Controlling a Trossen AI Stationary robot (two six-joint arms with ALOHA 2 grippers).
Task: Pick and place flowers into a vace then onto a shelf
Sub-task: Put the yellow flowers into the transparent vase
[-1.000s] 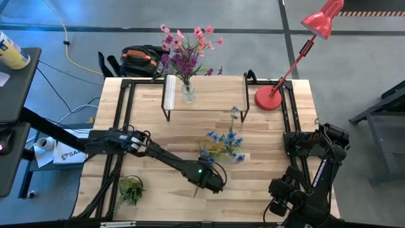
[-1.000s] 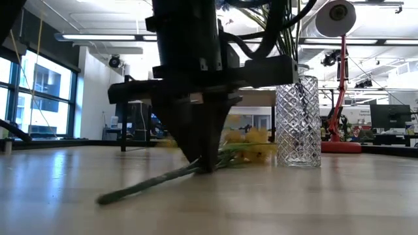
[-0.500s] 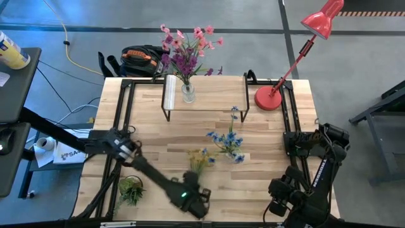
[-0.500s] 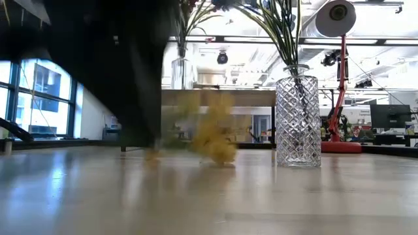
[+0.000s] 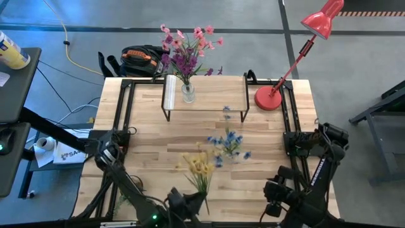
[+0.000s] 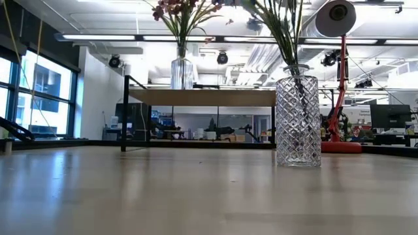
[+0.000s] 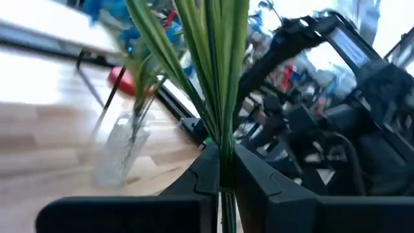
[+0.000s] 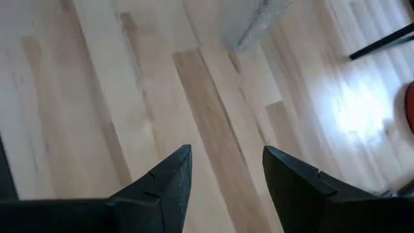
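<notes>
Table [image 5: 266, 136]: I see the big wooden top with the shelf [image 5: 209, 95] along its far edge; the shelf carries a small glass vase [image 5: 188, 93] holding the pink and purple flowers [image 5: 186, 47].
Second vase [image 6: 298, 121]: I have a cut-glass vase standing on the table, with blue flowers [image 5: 228, 142] in it.
Left gripper [image 7: 220, 175]: at the near edge of the table, its fingers pinched tight on the green stems of the yellow flowers [image 5: 199, 168], heads pointing up the table.
Right gripper [image 8: 223, 175]: parked at the near right corner over bare wood, jaws about half apart, holding nothing.
Risk, large: I think the long stems could swing wide and knock the cut-glass vase over as I carry them across.
Risk, smaller: the grip sits low on thin stems, so I judge a stem or two could slide out or splay and miss the vase mouth.
Hard to see: the left gripper is nearly cut off in the high view.
Hard to see, smaller: I cannot tell how many stems are in the pinch.
</notes>
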